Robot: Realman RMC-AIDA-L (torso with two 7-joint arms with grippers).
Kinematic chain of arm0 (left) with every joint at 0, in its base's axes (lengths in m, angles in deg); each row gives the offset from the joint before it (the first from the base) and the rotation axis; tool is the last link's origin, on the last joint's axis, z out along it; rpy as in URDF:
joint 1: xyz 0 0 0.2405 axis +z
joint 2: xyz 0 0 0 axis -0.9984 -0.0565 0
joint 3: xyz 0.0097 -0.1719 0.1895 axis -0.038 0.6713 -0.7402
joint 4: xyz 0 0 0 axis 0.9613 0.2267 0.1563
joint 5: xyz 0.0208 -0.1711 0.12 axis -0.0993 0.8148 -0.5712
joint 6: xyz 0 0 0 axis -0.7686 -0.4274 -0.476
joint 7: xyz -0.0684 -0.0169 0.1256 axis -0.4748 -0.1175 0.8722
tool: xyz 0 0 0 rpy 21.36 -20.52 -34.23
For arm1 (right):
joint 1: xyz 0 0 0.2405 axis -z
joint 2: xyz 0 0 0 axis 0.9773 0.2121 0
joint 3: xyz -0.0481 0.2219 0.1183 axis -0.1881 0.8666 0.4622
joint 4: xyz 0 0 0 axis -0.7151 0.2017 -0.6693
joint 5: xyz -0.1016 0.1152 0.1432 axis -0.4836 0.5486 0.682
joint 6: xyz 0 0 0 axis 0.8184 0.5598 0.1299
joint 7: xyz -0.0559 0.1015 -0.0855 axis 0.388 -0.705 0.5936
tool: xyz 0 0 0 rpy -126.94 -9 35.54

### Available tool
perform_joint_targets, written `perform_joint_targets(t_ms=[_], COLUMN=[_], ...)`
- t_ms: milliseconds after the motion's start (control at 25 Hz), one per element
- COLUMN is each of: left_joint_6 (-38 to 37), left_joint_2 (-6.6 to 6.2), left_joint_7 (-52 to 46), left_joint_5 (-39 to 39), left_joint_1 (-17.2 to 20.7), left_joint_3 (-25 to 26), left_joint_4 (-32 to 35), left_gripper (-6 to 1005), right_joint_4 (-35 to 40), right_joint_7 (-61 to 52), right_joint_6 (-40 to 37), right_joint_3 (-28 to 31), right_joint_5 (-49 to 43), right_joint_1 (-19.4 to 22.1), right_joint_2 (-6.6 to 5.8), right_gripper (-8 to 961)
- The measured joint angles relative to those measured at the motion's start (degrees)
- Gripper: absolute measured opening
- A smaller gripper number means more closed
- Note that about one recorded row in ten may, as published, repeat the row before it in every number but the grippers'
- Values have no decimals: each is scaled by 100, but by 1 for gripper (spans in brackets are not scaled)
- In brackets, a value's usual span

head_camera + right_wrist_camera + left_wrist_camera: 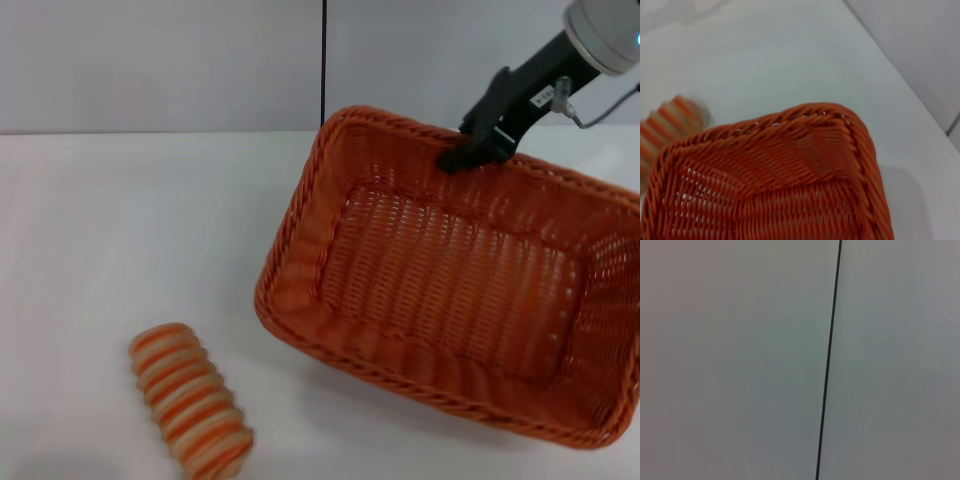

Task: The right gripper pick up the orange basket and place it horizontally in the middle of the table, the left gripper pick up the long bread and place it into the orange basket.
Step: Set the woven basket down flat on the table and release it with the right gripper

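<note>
The orange basket (pixel 450 280) fills the right half of the head view, turned at an angle to the table's edges, its open inside empty. My right gripper (pixel 478 148) reaches down from the upper right and is shut on the basket's far braided rim. A shadow lies under the basket's near side. The right wrist view shows one corner of the basket (pixel 780 185) from close up. The long bread (pixel 190 400), striped orange and cream, lies on the table (pixel 120 230) at the near left, apart from the basket; the bread (pixel 667 122) also shows beyond the basket's corner. My left gripper is out of view.
The left wrist view shows only a grey wall with a thin black seam (pixel 829 360). The same seam (pixel 324 60) runs down the wall behind the table. White tabletop stretches between the bread and the basket.
</note>
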Motion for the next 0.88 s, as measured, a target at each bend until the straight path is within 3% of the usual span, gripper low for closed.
perform_joint_targets(t_ms=[160,320,520,880], left_joint_6=[-103,-270,-480,-787], left_joint_2=[13,18,28,27], left_joint_7=[10,14,16,20], left_joint_5=[-20,-32,-38,-39], left_joint_1=[162,307,465,659], left_joint_3=[-19,-44,-135,-326], left_joint_4=[2,-19,-37,-62], left_gripper=[713,713,714,714], right_joint_4=[99,289,194,-252], right_joint_7=[711,1469,1869,2436], right_joint_6=[-111,-444,-856,-1433], right_joint_3=[-115,-149,-175,-400], right_joint_5=[-30,-31,13,470], right_joint_1=[-68,-29,-29,-19], right_joint_2=[176,478,645,672], right_gripper=[150,150,149,149])
